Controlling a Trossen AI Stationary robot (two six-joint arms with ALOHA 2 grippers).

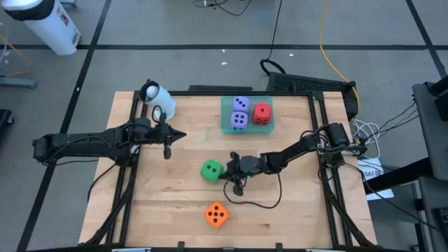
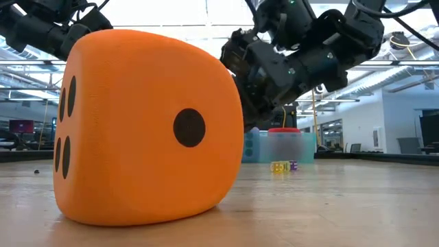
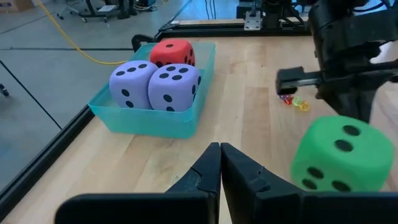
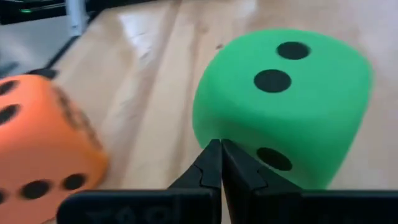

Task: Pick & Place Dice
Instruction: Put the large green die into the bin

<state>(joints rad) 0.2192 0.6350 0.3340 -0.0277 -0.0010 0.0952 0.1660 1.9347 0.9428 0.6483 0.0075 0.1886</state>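
Note:
The green die (image 1: 211, 170) (image 4: 283, 102) rests on one face at the table's middle. My right gripper (image 1: 227, 172) (image 4: 221, 149) is shut, low, and its tips point right at the die's side that faces the table's right edge. The orange die (image 1: 216, 214) (image 2: 147, 130) sits near the front edge. Two purple-blue dice (image 3: 152, 84) and the red die (image 3: 173, 52) lie in the teal tray (image 1: 225, 127) at the far middle. My left gripper (image 1: 180, 136) (image 3: 221, 152) hangs shut and empty above the table's left part. My right gripper's shut fingertips (image 4: 214, 163) stand at the green die's lower side face (image 4: 249, 146), coming nearly level from the table's right. I cannot tell whether they touch it. The die sits flat on the table.
A dark cable (image 1: 262, 201) loops over the wood between the green and orange dice. A few tiny coloured pieces (image 3: 295, 101) lie near the right arm. A white cylinder (image 1: 157, 96) stands at the far left corner. Bare wood lies along the front left.

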